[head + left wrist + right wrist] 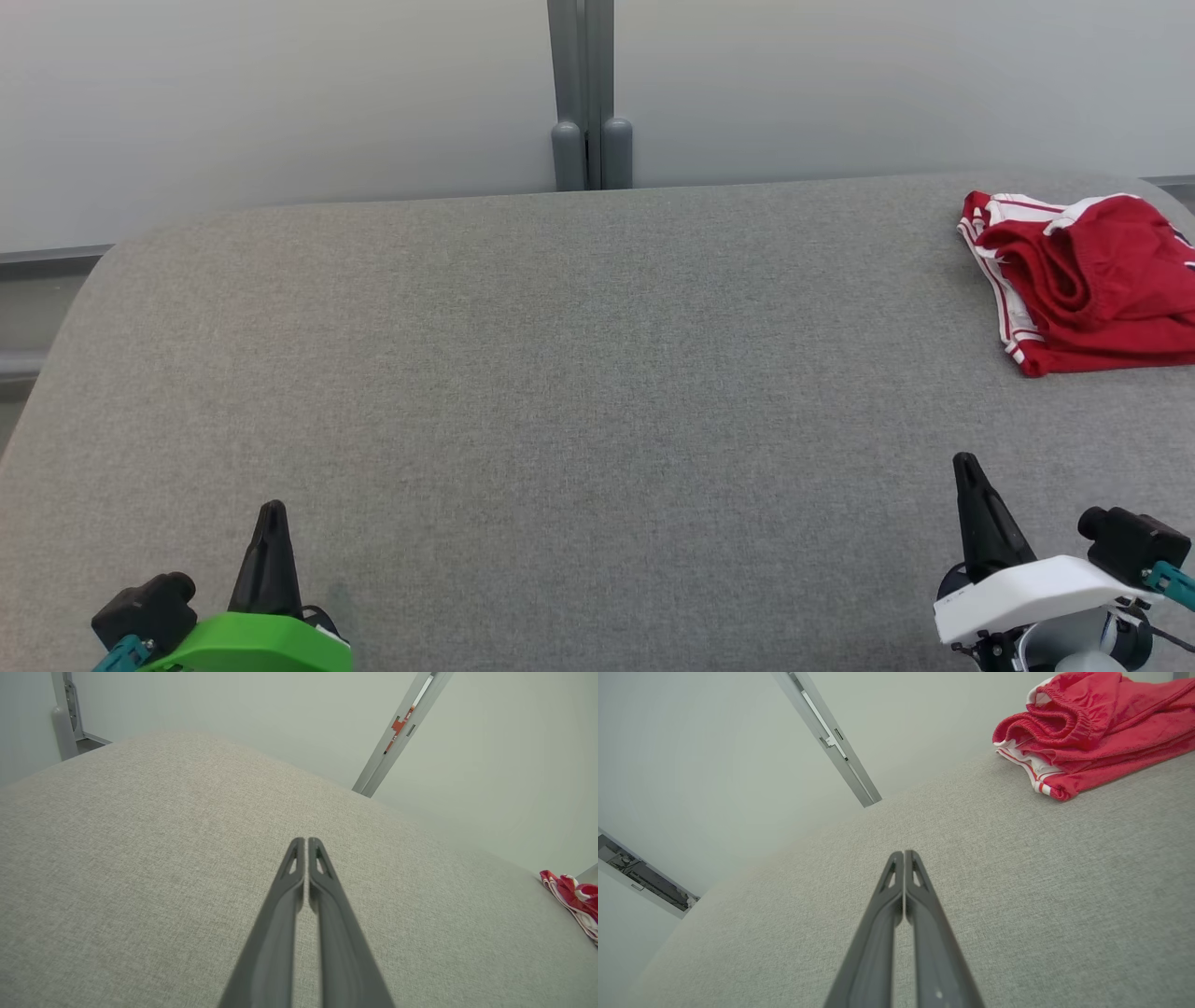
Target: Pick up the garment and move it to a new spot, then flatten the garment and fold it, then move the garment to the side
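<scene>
Red shorts with white side stripes and an elastic waistband [1088,280] lie in a loose, doubled-over bundle at the upper right of the head frame. They sit at the far right end of the grey fabric-covered worktop [560,373] and partly run off the frame edge. My left jaws sit lower left, my right jaws lower right. Both are clenched tip to tip on nothing, well apart from the shorts.

Step unclear. This fits shorts waiting for pickup, or shorts already folded and parked at the side. The fold is rough and the waistband bulges, so I can't call it.

If pickup is due, it calls for the right jaws released and a reach up-frame to the near striped hem. If done, I just stay clear.
</scene>
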`<state>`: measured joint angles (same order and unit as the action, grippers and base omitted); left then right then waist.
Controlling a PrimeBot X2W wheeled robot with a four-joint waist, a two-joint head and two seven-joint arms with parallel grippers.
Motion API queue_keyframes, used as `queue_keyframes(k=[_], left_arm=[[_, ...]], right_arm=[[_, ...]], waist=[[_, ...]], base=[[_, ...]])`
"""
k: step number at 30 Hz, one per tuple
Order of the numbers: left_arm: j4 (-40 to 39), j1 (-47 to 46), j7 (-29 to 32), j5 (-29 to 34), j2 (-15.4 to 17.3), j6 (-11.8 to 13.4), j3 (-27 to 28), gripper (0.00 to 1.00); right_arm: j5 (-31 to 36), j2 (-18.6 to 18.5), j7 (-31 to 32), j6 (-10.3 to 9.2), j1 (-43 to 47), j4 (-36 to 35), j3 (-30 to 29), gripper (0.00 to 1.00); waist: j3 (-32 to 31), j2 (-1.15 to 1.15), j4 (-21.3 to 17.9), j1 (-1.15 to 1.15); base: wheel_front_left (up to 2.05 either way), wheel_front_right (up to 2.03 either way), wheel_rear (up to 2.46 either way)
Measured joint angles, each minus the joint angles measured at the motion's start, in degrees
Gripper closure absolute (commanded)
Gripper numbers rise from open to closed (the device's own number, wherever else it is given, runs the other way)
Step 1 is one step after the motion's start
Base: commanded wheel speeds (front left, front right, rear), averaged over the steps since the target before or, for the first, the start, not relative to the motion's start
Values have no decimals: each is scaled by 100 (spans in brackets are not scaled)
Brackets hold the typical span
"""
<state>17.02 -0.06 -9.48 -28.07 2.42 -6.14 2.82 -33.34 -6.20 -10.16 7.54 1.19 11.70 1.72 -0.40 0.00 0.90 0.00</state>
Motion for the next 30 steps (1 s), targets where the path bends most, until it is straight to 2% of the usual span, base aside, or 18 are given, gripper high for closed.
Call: queue_keyframes(k=[30], left_arm=[[-108, -205, 602, -2474, 2, -48, 133, 100]], right_arm=[[-2324, 77, 588, -1, -269, 87, -253, 100]], waist=[[16, 0, -25, 0]], base=[[0, 0, 0]])
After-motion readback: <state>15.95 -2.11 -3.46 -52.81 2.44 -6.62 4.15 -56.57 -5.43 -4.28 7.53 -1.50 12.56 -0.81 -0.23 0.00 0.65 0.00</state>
